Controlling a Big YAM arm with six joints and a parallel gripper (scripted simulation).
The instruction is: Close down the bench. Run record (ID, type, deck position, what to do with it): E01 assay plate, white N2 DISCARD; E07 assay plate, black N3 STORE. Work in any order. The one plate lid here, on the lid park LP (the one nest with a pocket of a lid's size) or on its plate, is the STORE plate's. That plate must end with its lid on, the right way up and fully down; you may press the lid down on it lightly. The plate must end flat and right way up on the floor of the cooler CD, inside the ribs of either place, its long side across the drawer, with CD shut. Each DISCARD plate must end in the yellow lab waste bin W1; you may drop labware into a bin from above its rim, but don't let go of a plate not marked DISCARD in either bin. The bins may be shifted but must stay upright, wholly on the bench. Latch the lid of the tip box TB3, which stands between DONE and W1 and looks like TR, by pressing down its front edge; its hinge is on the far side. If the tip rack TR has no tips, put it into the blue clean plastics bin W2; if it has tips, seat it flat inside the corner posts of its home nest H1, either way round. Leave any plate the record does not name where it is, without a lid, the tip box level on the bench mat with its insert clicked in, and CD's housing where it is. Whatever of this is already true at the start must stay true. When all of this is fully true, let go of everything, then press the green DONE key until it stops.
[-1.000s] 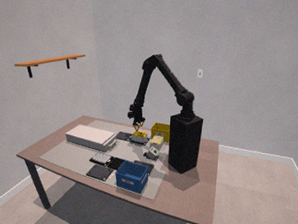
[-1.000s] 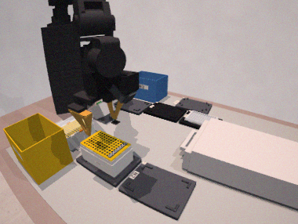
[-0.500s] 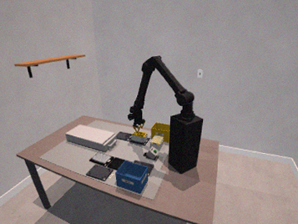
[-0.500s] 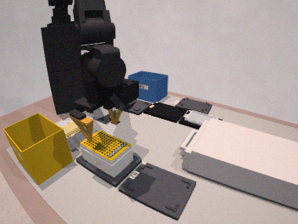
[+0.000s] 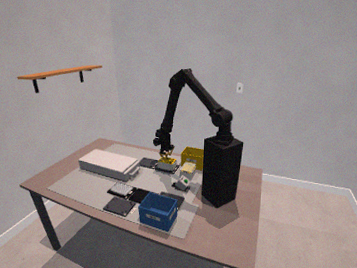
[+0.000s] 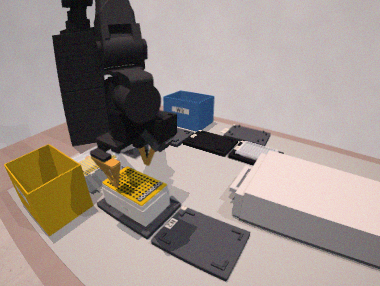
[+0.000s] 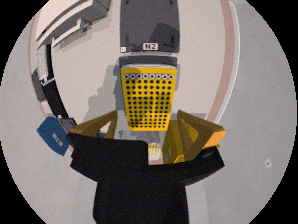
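Observation:
The tip rack TR (image 6: 134, 192), white with a yellow perforated top, stands on a dark nest; it also shows in the top view (image 5: 167, 164) and in the wrist view (image 7: 149, 99). I cannot tell whether its holes hold tips. My gripper (image 6: 129, 162) is open, its yellow fingers low on either side of the rack's near end (image 7: 148, 129), holding nothing. The white plate (image 6: 252, 150) and the black plate (image 6: 210, 142) lie on nests near the blue bin W2 (image 6: 189, 109). The yellow bin W1 (image 6: 45, 185) stands left of the rack. The tip box TB3 (image 5: 188, 167) is mostly hidden behind my arm.
An empty dark nest (image 6: 200, 242) lies just beyond the rack. The long white cooler CD (image 6: 310, 200) stands on the right, shut. Another flat dark nest or lid (image 6: 247, 134) lies behind the plates. The arm's black pedestal (image 5: 222, 170) stands at the bench's edge.

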